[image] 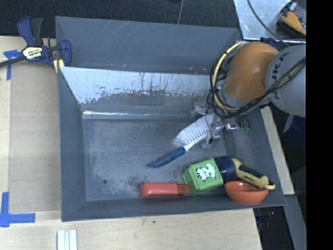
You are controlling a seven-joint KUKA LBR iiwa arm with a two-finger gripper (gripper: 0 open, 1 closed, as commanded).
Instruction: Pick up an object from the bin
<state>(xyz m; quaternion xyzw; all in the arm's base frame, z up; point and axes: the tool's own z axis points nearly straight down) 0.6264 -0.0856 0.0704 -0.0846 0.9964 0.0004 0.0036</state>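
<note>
Grey sheet metal formed the bin (104,139), whose floor lay bare across the left half of the frame. The arm entered from the right edge, with its orange cover (250,77) in the upper right and black and yellow cables looped around it.

The gripper (214,130) sat low in the bin, right of centre and just below the back wall. Whether it was open or closed could not be determined from this view.

A brush (190,136) with white bristles lay at the centre of the bin. Its bristle head met the gripper's left side, and its blue handle (166,159) ran down and to the left. Whether the gripper held the brush could not be confirmed.

The remaining items lay in a row along the front wall, lower right of the frame:
- a red flat piece (164,190), leftmost;
- a green block (204,176) with a white figure on top, touching the red piece;
- a dark blue item (227,165) just right of the block, with a yellow and black handle (253,178);
- an orange bowl (246,192), rightmost, below that handle.
</note>
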